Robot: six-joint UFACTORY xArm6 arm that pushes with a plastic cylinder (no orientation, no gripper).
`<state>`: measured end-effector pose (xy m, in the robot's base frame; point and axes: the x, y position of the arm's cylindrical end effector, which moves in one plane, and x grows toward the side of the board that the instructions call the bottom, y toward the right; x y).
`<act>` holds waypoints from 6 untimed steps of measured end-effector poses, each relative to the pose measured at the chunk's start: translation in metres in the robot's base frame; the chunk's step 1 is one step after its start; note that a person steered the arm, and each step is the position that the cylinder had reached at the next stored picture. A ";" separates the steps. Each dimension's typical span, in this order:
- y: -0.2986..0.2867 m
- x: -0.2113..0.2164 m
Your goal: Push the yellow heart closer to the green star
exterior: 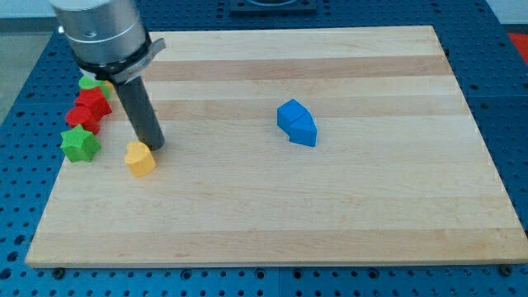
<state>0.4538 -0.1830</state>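
Note:
The yellow heart [140, 158] lies on the wooden board at the view's left. The green star [80, 143] lies to its left near the board's left edge, with a gap between them. My tip [155, 146] rests on the board just right of and above the yellow heart, touching or almost touching its upper right side. The dark rod rises from there toward the view's top left.
Two red blocks [89, 110] sit above the green star. A green block [88, 83] and a yellow block [106, 85] show partly behind the arm. Two blue blocks [296, 122] lie together near the board's middle. The board's left edge [58, 165] is close by.

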 end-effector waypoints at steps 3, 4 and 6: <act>0.039 0.025; -0.005 0.041; -0.065 0.052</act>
